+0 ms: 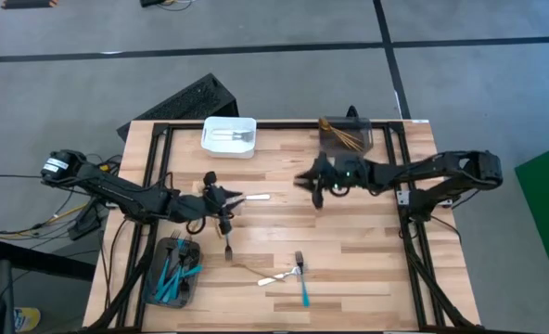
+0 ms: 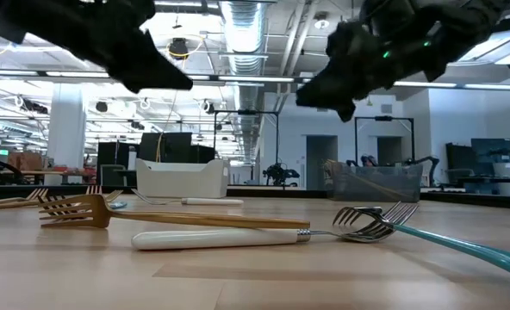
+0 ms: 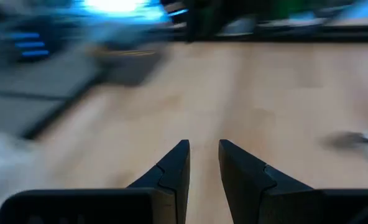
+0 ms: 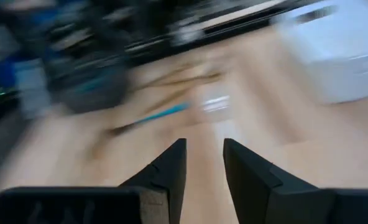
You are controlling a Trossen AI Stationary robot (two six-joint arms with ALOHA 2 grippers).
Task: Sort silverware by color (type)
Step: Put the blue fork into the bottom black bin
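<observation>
Overhead, my left gripper (image 1: 226, 199) and right gripper (image 1: 317, 190) hover narrowly parted, holding nothing. Loose silverware (image 1: 288, 274) lies nearer me than the white bin (image 1: 229, 136); I'd descend slowly, straddling one handle.

White bin (image 1: 229, 136), 2 dark grey bins (image 1: 347, 136) (image 1: 173, 272), wooden table (image 1: 349, 232).
</observation>
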